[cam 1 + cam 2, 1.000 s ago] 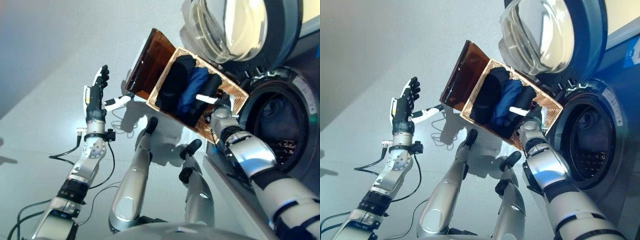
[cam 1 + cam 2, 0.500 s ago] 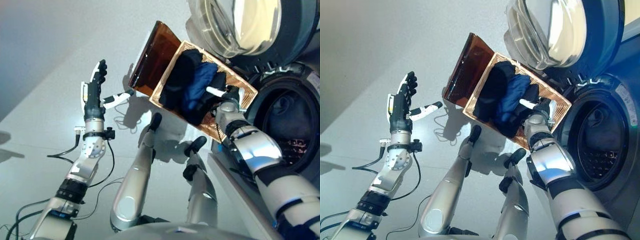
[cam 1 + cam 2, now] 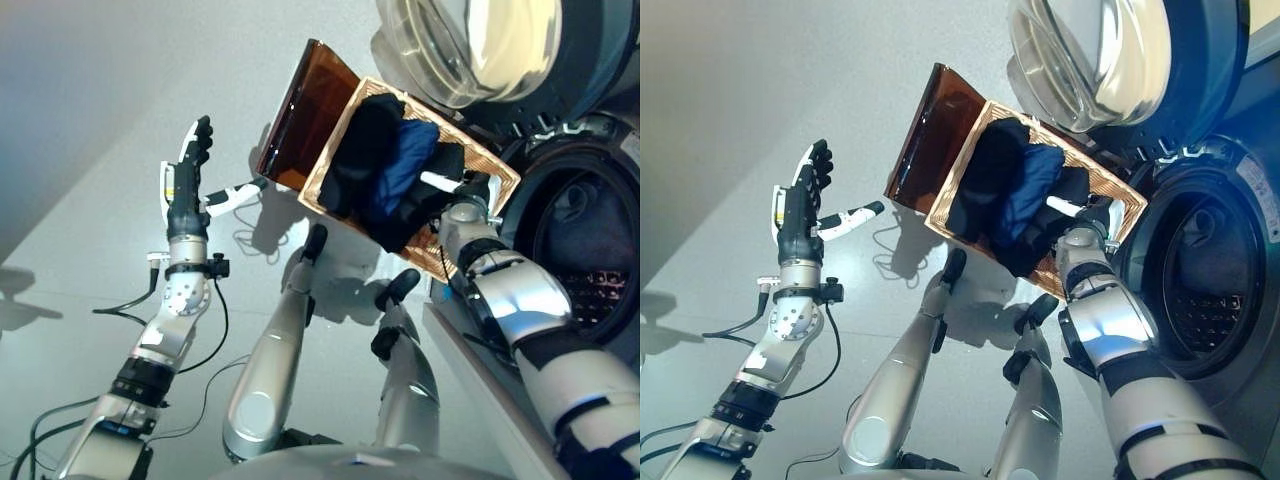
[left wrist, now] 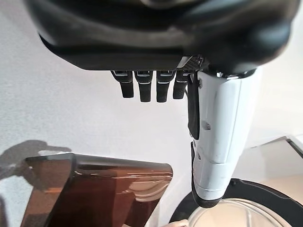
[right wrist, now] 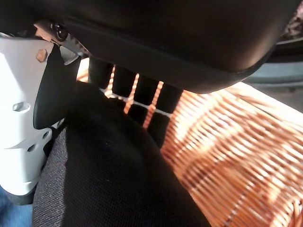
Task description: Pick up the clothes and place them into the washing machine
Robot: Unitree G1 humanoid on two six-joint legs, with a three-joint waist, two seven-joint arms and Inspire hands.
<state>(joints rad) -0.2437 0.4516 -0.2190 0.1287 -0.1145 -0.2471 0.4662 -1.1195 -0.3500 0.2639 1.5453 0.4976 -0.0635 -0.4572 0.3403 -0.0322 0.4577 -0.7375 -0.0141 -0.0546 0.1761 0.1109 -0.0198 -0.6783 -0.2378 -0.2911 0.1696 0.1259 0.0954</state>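
Two garments at least fill the wicker basket [image 3: 478, 176]: black clothes [image 3: 362, 148] toward its 10 o'clock end and a blue garment [image 3: 402, 160] just beside them, with more black cloth [image 3: 432, 196] at 4 o'clock of the blue one. The basket stands on a brown translucent stand at about 1 o'clock in the head views, the stand sticking out at its 10 o'clock side.

The right hand [image 3: 466, 192] is down inside the basket at its 4 o'clock end, against the black cloth (the white thumb cover shows on top of the pile). In the right wrist view the fingers [image 5: 142, 97] run down between the black fabric [image 5: 113, 179] and the woven wall [image 5: 227, 156], their tips hidden, so I cannot tell whether they grip anything.

The washing machine [image 3: 590, 140] sits at 3 o'clock of the basket, touching or just beside it, its round glass door [image 3: 470, 50] swung wide and the dark drum [image 3: 585, 260] exposed.

The left hand [image 3: 186, 185] hangs in the air well apart at 9 o'clock, fingers [image 4: 149, 87] straight and spread, holding nothing.
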